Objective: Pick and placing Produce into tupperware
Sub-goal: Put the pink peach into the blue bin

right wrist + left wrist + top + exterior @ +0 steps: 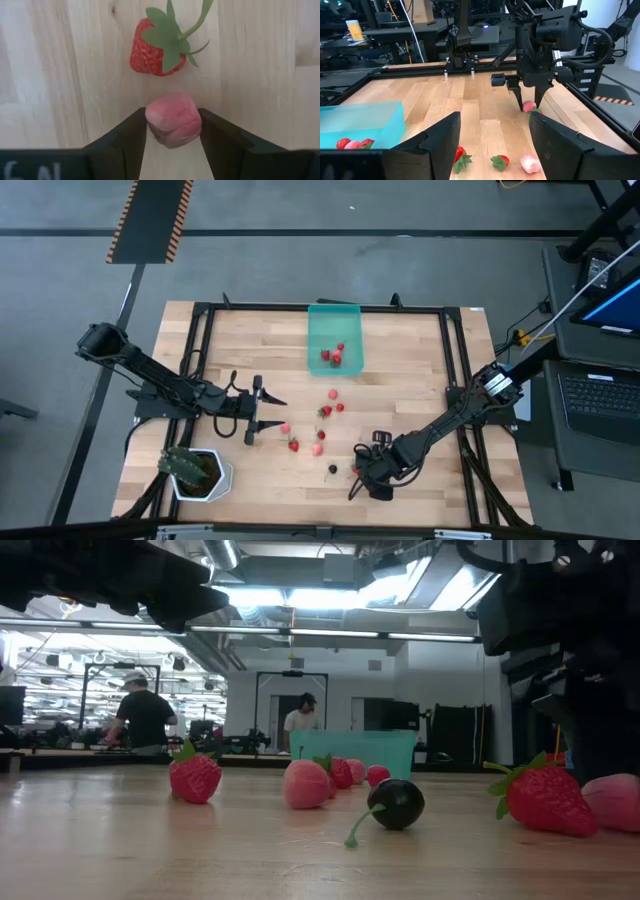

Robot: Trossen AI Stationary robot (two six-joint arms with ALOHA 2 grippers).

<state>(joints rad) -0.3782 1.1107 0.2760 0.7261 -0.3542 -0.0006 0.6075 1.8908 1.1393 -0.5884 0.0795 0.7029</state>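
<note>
Right end effector (172,131): down at the desk (400,370), fingers part open on both sides of a pale pink fruit (173,125).
Red strawberry (156,46): green top, just beside.
Tupperware (333,325): translucent teal, far edge, few fruits inside.
Left end effector (262,409): wide, hovering.

High view: the whole table (400,370) is seen from directly overhead, the teal container (334,338) lying upper centre of the frame. Low view: the scene is viewed level from the table surface, very near a dark berry (396,803), facing the room beyond; the same container (366,752) is seen at centre. Left wrist view: the table is viewed obliquely across, with the right gripper (530,102) shown right of centre. Right wrist view: a pink fruit (173,119) is seen from very close, looking down; the same fruit (529,106) is shared with the left wrist view.
</note>
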